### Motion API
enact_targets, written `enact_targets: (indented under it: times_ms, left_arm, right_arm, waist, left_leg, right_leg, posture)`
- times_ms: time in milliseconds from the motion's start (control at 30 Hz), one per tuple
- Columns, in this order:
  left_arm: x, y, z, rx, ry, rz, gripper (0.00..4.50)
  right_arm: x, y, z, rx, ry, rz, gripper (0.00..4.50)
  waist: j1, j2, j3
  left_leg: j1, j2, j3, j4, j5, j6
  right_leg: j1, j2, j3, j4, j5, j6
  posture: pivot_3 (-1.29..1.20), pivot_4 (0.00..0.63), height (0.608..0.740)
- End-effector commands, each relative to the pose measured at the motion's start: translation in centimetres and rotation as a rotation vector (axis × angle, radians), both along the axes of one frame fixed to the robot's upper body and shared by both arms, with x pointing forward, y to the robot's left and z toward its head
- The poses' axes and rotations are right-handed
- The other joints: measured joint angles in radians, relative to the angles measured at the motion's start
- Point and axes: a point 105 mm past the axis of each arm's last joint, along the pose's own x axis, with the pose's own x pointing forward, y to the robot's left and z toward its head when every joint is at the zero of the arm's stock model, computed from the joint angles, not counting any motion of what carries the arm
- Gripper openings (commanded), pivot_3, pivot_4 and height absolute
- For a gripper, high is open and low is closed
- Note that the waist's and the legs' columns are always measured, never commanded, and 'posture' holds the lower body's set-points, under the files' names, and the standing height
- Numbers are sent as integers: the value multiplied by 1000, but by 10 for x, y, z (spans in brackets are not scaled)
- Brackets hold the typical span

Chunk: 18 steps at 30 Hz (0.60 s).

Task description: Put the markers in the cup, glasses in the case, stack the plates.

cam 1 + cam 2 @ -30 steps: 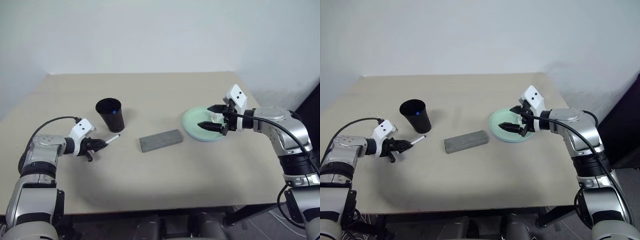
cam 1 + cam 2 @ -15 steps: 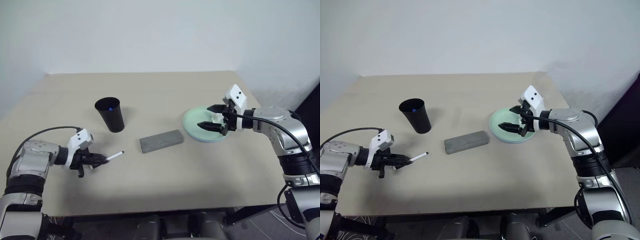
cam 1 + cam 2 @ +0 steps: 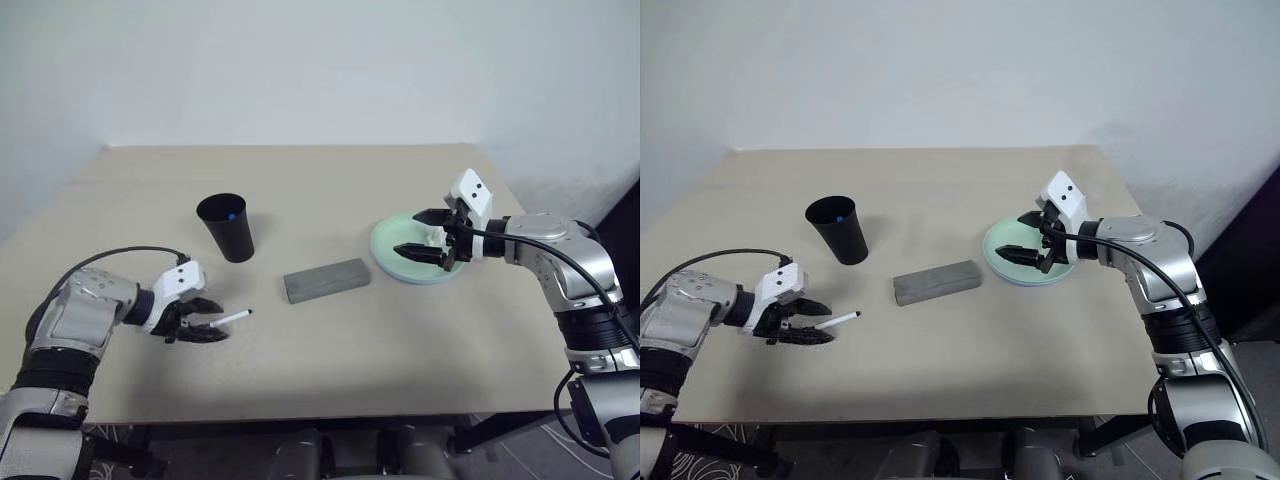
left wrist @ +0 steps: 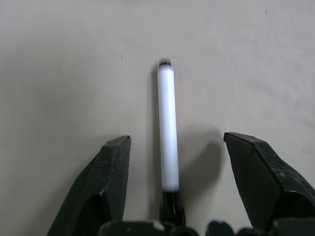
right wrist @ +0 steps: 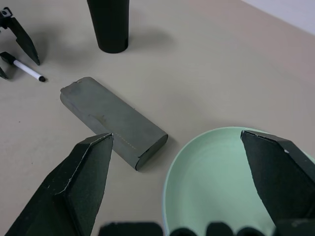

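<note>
marker point(image 4: 167, 128): slim white barrel, black cap, laid flat on matte beige table point(image 3: 350, 400) between spread left gripper point(image 3: 205, 319) fingers, released | cup point(image 3: 227, 227): black, tapered, blue-capped marker point(image 3: 231, 213) seen inside | right gripper point(image 3: 422, 233): spread over green plate point(image 3: 395, 262) | case point(image 3: 326, 280): grey, closed

Setting: bare test room, lab-like. Plain beige surface point(image 3: 330, 180) pushed into a corner of blank white walls point(image 3: 320, 70); no decor or household furnishings visible. Dark opening at far right edge beyond the wall. A few isolated props laid out well apart: black cup point(image 3: 226, 227), grey case point(image 3: 326, 280), green plate point(image 3: 392, 247). Consistent with a staged robot manipulation bench.
</note>
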Motion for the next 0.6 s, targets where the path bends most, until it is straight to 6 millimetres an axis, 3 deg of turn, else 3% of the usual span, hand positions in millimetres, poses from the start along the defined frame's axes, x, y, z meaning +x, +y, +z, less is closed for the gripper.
enact_targets:
  times_ms: [33, 200, 600]
  left_arm:
    - [16, -16, 18, 19, -91, -61, 2979]
    - [18, -22, 15, 59, -81, -101, 2979]
    - [13, -10, 14, 161, -58, -161, 2979]
  right_arm:
    - [1, 1, 15, 3, -60, 7, 4500]
    - [1, 1, 15, 5, -62, 4, 4500]
    - [1, 1, 15, 8, -63, -4, 4500]
  waist:
    - [0, 0, 0]
    - [-4, 0, 0]
    - [-6, -1, 0]
  left_leg:
    - [0, 0, 0, 0, 0, 0]
    - [-1, 0, 1, 0, 3, -5]
    - [-1, 0, 1, 0, 0, 0]
  right_leg:
    - [0, 0, 0, 0, 0, 0]
    - [-1, 2, -2, 1, 0, 0]
    - [-1, 1, -1, 1, 0, 0]
  posture:
    - [0, 0, 732]
    - [0, 0, 732]
    - [0, 0, 732]
